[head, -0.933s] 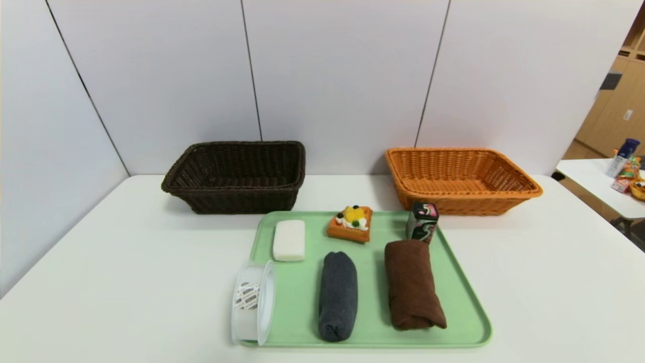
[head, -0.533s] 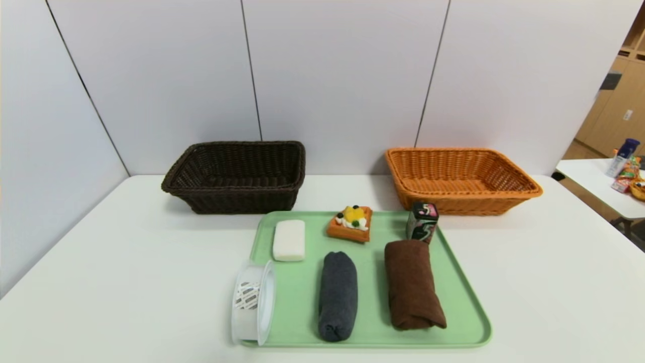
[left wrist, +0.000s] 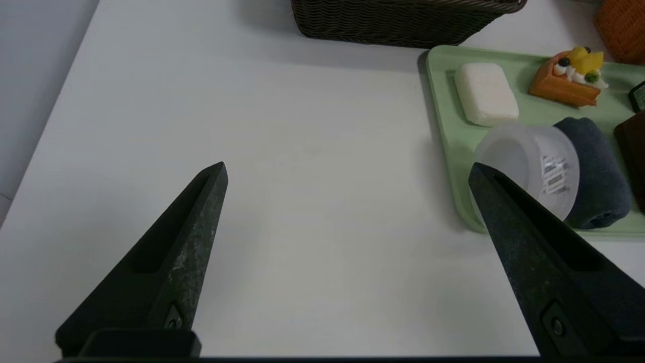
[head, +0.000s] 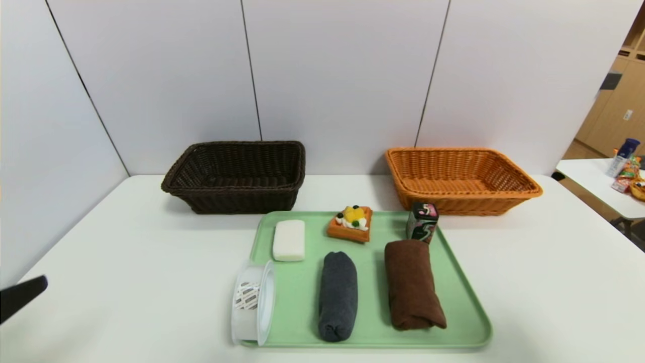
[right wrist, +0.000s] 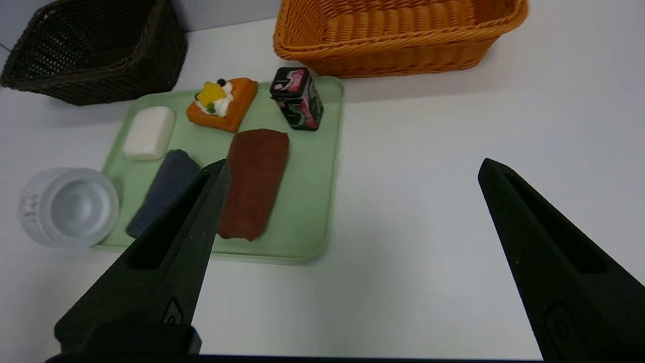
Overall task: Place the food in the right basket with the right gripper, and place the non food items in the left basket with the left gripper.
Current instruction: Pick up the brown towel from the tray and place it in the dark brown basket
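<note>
The left gripper [left wrist: 347,174] is hovering over bare table [head: 126,242] at the near left, with its fingers spread wide and holding nothing; in the head view only one dark finger [head: 22,296] is showing at the left edge. The right gripper [right wrist: 352,169] is hovering at the near right, likewise spread and empty. The nearest target for the left gripper is the plastic tub [head: 252,301], which is lying on its side at the near left corner of the green tray [head: 463,302], to the right of that gripper, with its round axis running left to right. All six items are sitting on the tray: two towels, one grey towel [head: 337,295] and one brown towel [head: 412,285], both lying with long axes near to far; one soap bar [head: 289,240]; one tub; one toy waffle [head: 350,223]; one small dark box [head: 422,222]. Two baskets are standing at the far side, the dark basket [head: 237,176] on the left and the orange basket [head: 461,179] on the right, both holding nothing.
</note>
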`<state>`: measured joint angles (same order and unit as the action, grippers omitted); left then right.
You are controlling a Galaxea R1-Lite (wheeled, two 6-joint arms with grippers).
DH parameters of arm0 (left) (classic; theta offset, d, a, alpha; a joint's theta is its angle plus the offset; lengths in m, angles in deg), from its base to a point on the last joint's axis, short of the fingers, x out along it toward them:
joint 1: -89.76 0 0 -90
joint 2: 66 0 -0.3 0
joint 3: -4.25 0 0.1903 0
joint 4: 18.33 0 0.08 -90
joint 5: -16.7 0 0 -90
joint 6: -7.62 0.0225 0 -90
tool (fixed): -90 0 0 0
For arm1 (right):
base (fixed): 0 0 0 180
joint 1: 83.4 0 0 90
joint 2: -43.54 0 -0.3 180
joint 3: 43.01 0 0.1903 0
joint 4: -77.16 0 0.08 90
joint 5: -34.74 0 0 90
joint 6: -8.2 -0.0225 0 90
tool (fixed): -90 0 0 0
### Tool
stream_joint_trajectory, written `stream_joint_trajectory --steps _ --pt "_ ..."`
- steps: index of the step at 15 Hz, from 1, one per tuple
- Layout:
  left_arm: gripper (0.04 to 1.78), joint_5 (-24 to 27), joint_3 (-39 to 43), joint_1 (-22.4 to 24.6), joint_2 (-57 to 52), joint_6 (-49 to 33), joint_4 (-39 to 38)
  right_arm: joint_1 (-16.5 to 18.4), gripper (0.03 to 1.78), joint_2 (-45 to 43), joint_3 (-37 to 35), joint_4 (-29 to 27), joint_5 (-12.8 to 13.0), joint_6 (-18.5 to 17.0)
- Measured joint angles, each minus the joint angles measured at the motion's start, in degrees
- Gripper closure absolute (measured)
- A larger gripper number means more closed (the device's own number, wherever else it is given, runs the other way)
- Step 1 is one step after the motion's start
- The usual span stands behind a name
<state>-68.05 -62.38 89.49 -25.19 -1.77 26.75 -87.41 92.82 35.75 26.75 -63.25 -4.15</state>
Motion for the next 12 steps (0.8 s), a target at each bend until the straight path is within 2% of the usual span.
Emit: stream_joint_trajectory --steps 3,6,9,10,12 --pt "0.13 1.05 -9.59 -1.68 14.64 -6.29 2.05 -5.02 0.11 19.81 20.04 -11.68 -0.28 -6.44" --pt "0.13 1.19 -13.87 -7.56 23.6 -9.92 3.72 -15.12 0.11 35.72 35.21 -25.03 1.23 -13.91" --pt "0.13 -0.72 -14.48 -15.85 27.4 -10.98 4.08 -23.99 0.11 48.29 44.24 -36.29 1.66 -23.7" --pt "0.13 -1.56 -14.04 -18.31 28.04 -11.14 3.39 -26.39 0.11 51.57 45.85 -38.45 1.73 -26.62" --pt "0.13 -1.93 -13.76 -20.5 28.43 -12.76 2.01 -29.94 0.11 56.92 47.42 -40.18 1.77 -30.29"
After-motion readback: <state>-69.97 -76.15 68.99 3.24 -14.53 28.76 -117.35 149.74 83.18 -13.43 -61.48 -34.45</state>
